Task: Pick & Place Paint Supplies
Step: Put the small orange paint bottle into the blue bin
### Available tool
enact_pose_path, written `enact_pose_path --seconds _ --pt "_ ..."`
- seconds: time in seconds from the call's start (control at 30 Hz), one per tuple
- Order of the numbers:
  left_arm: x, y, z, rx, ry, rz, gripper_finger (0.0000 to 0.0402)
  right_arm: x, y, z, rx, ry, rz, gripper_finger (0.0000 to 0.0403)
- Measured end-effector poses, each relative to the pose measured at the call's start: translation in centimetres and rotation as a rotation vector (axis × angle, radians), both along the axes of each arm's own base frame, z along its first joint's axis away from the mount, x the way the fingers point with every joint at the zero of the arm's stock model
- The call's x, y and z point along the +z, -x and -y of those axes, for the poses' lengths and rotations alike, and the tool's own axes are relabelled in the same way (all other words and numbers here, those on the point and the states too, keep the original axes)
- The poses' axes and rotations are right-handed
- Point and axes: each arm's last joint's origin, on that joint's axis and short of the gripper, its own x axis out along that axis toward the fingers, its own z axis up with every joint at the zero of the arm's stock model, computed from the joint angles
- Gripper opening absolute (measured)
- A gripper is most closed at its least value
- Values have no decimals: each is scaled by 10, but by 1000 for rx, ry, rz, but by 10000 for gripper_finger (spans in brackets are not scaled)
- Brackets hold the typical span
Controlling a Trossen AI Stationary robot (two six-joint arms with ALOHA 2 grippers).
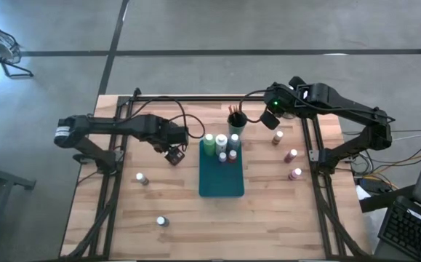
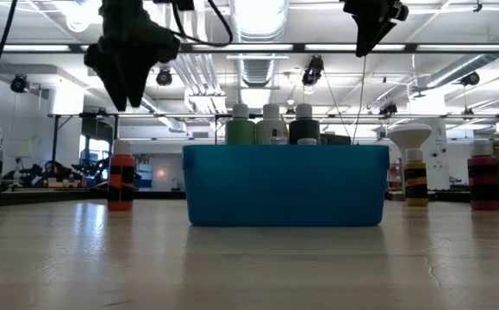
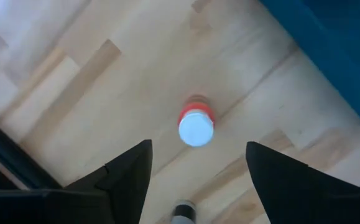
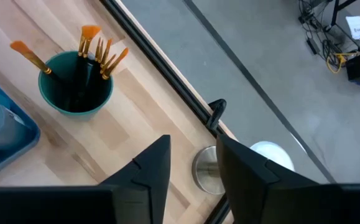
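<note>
My left gripper (image 1: 172,154) hangs open, high above the wood just left of the teal tray (image 1: 221,182). In the left wrist view a red white-capped bottle (image 3: 196,127) stands on the table far below, framed by the fingers and untouched. My right gripper (image 1: 268,120) is open in the air by the table's far edge, right of the teal cup of brushes (image 4: 75,87). Several bottles, the light-green one (image 1: 209,143) among them, stand at the tray's far end. Loose bottles stand left (image 1: 142,177), near left (image 1: 162,220) and right (image 1: 291,155) of the tray.
A white-domed object on a metal stand (image 4: 270,155) sits at the far right edge, under my right gripper. Dark frame rails (image 1: 115,189) run along the table's sides. Two more bottles (image 1: 277,137) (image 1: 295,174) stand right of the tray. Bare wood lies toward the near edge.
</note>
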Motion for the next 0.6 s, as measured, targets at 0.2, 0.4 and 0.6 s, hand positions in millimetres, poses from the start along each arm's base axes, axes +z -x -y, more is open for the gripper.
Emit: enact_pose_path --seconds 0.2,0.4,0.6 --pt "-15 4 -9 73 17 -40 261 0 0 0 0 1 3 136" --pt "-32 4 -12 88 56 -30 261 0 -1 0 0 3 10 145" --pt "-42 4 -12 91 79 -22 260 0 -1 0 0 3 11 152"
